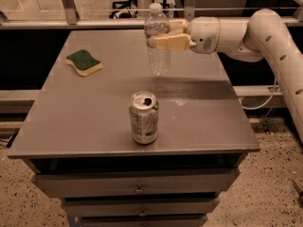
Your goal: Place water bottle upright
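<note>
Gripper (156, 34) of the white arm is closed around the upper part of the water bottle (158, 56). The bottle is upright over the back of the counter (71, 122); whether its base touches, I cannot tell. A silver can (144, 117) stands near the front, and a green sponge (84, 62) lies at back left.

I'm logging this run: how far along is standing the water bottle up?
Done: the water bottle is gripped and looks upright. In hand: the end effector clamps it near its label over the far half of the table. Left: set its base down and release; I cannot tell whether it touches yet.
</note>
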Controlling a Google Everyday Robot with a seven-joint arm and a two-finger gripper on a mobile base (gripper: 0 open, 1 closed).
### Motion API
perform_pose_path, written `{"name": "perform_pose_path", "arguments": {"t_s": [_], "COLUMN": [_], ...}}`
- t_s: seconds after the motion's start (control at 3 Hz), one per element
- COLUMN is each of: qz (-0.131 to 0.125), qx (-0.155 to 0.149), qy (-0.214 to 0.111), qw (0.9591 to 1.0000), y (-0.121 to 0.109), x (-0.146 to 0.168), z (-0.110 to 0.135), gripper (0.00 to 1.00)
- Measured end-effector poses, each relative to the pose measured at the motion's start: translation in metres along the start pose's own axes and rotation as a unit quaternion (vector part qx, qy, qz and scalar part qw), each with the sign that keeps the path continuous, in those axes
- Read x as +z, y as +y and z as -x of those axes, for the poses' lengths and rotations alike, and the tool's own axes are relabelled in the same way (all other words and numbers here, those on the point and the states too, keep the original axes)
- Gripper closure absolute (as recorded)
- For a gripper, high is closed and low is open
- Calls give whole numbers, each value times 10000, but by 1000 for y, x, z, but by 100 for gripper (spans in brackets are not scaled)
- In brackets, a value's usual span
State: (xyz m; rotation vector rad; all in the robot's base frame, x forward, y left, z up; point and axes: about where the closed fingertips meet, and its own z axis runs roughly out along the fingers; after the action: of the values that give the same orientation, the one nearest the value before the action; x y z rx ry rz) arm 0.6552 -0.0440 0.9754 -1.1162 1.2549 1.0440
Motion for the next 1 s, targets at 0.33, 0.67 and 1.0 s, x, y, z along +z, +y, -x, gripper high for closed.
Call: {"name": "perform_pose_path", "arguments": {"t_s": [0.33, 0.67, 1.0], "qz": [23, 143, 183], "qx": [254, 390, 219], "qy": [-88, -265, -355], "qw": [9996, 9988, 9990], "y": [-3, -4, -1], "x": [0, 0, -2], "z": [-15, -30, -37], "gripper": [100, 74, 45]}}
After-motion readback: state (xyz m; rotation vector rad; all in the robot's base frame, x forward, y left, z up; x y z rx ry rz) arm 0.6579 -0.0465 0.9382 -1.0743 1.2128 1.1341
